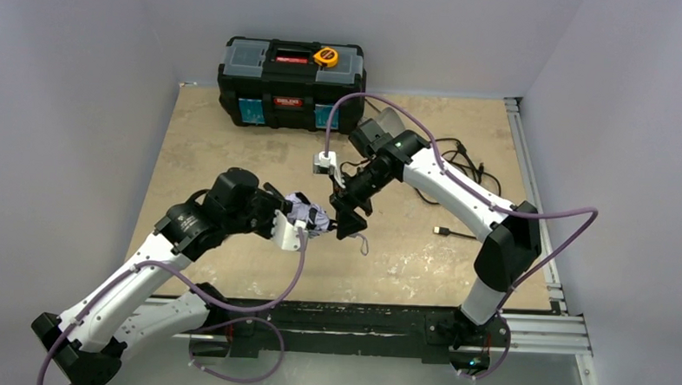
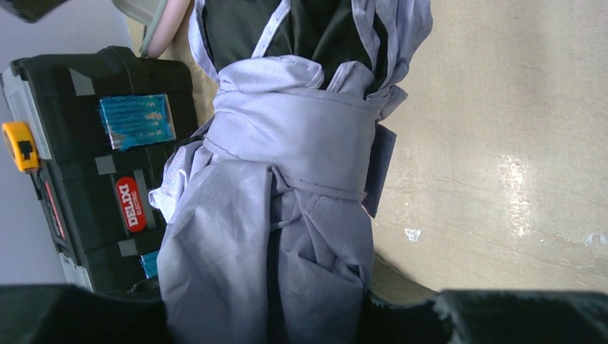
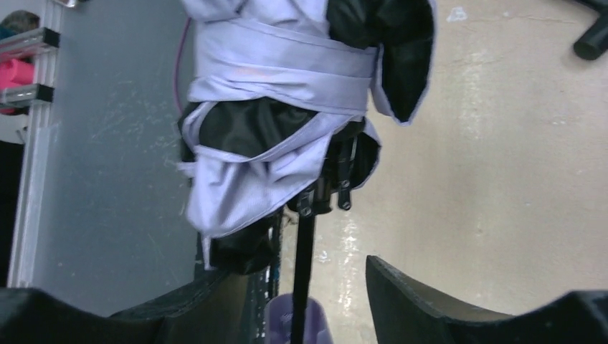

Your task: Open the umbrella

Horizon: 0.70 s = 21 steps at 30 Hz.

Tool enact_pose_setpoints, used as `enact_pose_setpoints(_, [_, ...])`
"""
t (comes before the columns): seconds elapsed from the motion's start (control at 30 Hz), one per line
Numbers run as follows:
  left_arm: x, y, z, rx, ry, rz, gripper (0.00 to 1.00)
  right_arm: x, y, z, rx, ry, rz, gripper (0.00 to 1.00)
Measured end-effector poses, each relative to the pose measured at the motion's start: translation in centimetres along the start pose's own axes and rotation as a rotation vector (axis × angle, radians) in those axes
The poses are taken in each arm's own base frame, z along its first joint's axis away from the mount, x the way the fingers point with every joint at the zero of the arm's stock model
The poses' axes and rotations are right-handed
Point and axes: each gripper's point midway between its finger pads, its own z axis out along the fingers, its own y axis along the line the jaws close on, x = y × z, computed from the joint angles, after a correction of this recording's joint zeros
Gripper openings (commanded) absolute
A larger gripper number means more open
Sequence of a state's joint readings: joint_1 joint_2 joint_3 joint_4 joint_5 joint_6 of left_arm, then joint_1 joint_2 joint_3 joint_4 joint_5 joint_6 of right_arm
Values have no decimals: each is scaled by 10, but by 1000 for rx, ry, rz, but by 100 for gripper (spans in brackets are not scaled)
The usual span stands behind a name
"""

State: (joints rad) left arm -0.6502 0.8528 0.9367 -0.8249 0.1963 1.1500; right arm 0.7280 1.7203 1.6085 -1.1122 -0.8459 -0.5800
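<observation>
The umbrella [image 1: 309, 215] is held above the table [image 1: 227, 144] between the arms. The left gripper [image 2: 265, 319] is clamped on its folded canopy, and the right gripper [image 3: 319, 308] straddles the handle [image 3: 297, 324]; I cannot tell whether its fingers pinch it. The strap [image 2: 294, 154] is wrapped round the canopy, so free that first, then pull the handle straight along the shaft [image 3: 304, 251] with the left grip firm.

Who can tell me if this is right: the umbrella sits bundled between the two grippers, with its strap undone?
Not quite. The strap is wrapped around the umbrella, not undone, as the left wrist view shows. The rest holds: the umbrella sits bundled between the left gripper and the right gripper.
</observation>
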Motion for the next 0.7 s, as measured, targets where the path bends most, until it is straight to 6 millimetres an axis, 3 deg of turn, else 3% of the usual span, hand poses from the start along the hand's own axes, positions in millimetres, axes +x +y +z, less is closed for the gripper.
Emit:
enact_pose_setpoints(0.2, [2, 15, -3, -37, 26, -39, 0, 13, -23, 8, 76, 58, 5, 27])
enact_pose_setpoints(0.3, [15, 15, -3, -36, 58, -87, 0, 31, -36, 9, 121, 104, 9, 18])
enact_pose_setpoints(0.4, [34, 16, -8, -44, 91, -149, 0, 49, -56, -7, 167, 109, 20, 0])
enact_pose_setpoints(0.53, [61, 26, -21, -116, 98, -189, 0, 76, -83, -51, 253, 66, 1, 0])
enact_pose_setpoints(0.7, [66, 27, -21, -142, -38, -188, 0, 85, -71, -74, 306, 32, -193, 0])
